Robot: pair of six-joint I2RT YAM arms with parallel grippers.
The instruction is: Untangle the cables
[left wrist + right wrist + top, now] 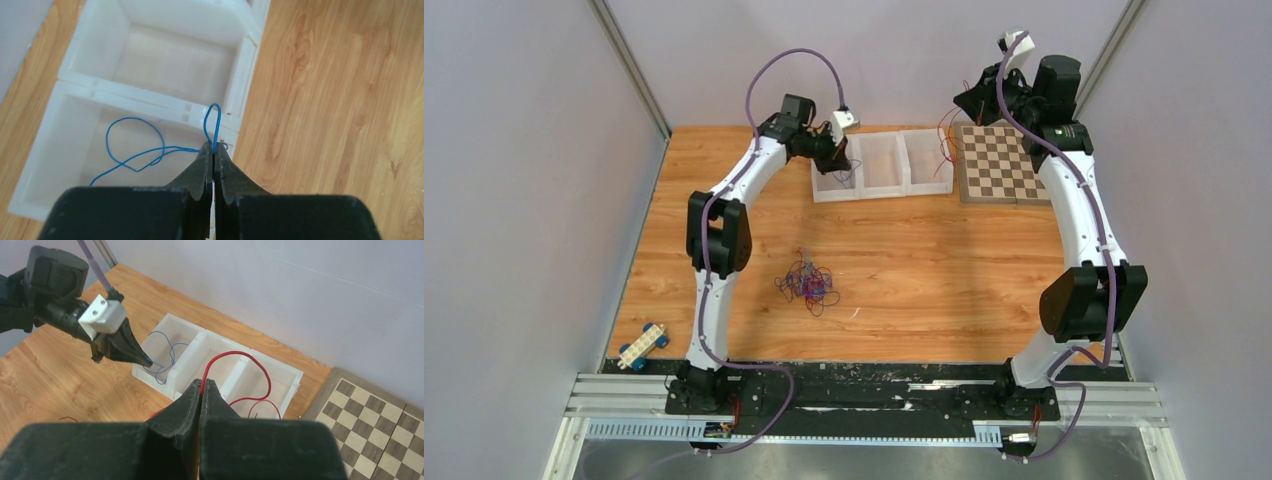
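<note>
A tangle of blue, red and dark cables lies on the wooden table in front of the left arm. My left gripper is shut on a blue cable. Its loops trail down into the left compartment of the white tray. In the top view the left gripper hangs over that compartment. My right gripper is shut on a red cable that arcs over the tray's right compartment. It is raised at the back, left of the checkerboard.
The three-compartment white tray stands at the table's back middle, with the checkerboard right beside it. A white and blue block toy lies near the front left edge. A short red strand of the cable tangle lies on the wood.
</note>
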